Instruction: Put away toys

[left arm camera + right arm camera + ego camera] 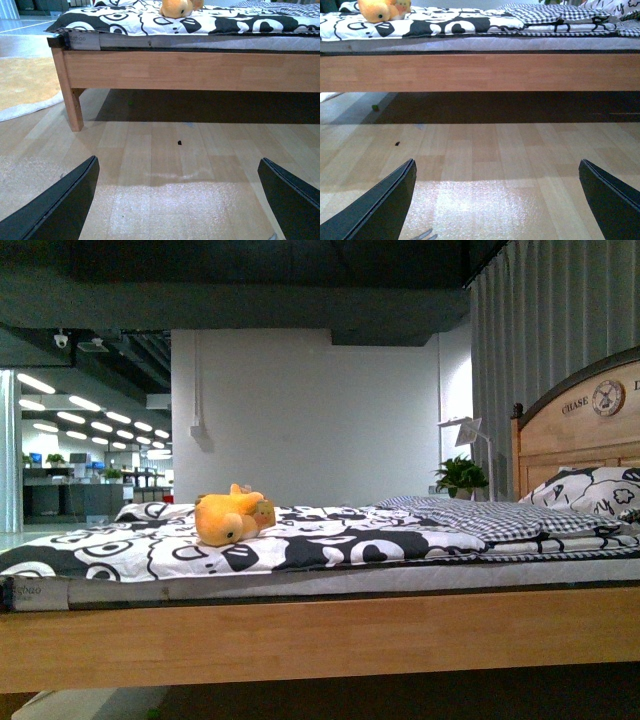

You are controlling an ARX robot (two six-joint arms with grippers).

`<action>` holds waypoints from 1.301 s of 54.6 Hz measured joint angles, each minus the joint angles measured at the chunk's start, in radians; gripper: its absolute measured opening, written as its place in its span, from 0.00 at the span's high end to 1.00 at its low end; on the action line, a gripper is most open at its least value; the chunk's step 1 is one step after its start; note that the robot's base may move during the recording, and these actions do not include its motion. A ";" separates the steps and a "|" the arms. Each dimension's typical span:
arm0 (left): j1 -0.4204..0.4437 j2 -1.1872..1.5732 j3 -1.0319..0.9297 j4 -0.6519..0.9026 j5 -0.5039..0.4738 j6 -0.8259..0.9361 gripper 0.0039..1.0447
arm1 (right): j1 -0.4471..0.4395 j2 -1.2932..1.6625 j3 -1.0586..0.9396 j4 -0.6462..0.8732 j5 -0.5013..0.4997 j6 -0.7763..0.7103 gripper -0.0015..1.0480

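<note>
A small orange-yellow plush toy lies on the black-and-white patterned bedspread, left of the bed's middle. It also shows at the far edge of the left wrist view as the toy and in the right wrist view as the toy. My left gripper is open, low over the wooden floor, well short of the bed. Likewise open and empty, my right gripper hangs over the floor. Neither arm appears in the front view.
The wooden bed frame runs across in front of me, with a leg at its left corner. A headboard and pillow are at the right, beside a folded checked blanket. A pale rug lies left.
</note>
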 joint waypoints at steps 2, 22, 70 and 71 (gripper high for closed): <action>0.000 0.000 0.000 0.000 0.000 0.000 0.06 | 0.000 0.000 0.000 0.000 0.000 0.000 0.06; 0.000 0.000 0.000 0.000 0.000 0.000 0.06 | 0.000 0.000 0.000 0.000 0.000 0.000 0.06; 0.000 0.000 0.000 0.000 0.000 0.000 0.06 | 0.000 0.000 0.000 0.000 0.000 0.000 0.06; 0.000 0.000 0.000 0.000 0.000 0.000 0.06 | 0.000 0.000 0.000 0.000 0.000 0.000 0.06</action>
